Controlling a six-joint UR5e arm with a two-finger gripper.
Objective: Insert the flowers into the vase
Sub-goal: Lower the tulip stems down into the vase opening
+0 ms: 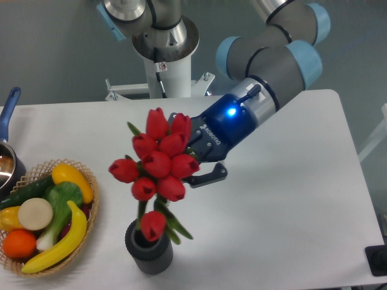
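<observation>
**A:** So where are we with the flowers (156, 164)? Looks to us like the hand (192, 162) has them by the stems. The stems vanish behind the blooms right where the fingers are, so we can't actually see the contact, but the bunch hangs in the air with nothing else under it, so clamped on the bouquet is our read.

**B:** Same here. The arm reaches in from about 2 o'clock and holds the bunch tilted, blooms up top, stem ends pointing down at 6 o'clock toward the vase (149, 247). That tilt makes sense to us: it keeps the hand off to the side so only the stems go at the round mouth.

**A:** The lowest tulip sits right over the mouth and overlaps it. Whether the stems are inside yet, we can't tell, since that bloom hides the opening.

**B:** The vase stands upright near the front edge of the worktop (290, 229), around 7 o'clock from the middle. We'd guess it's light and could tip if the stems snag the rim on the way down.

**A:** Counts, then. We get about 10 red tulips, 1 bouquet, 1 vase.

**B:** And 1 wicker basket (91, 199) at 9 o'clock with toy produce: 1 banana (57, 244), 1 orange (19, 243), a leafy green thing (63, 198), plus a few more we can't sort out. Also 1 blue-handled pot (7, 115) cut off at the left edge.
</observation>
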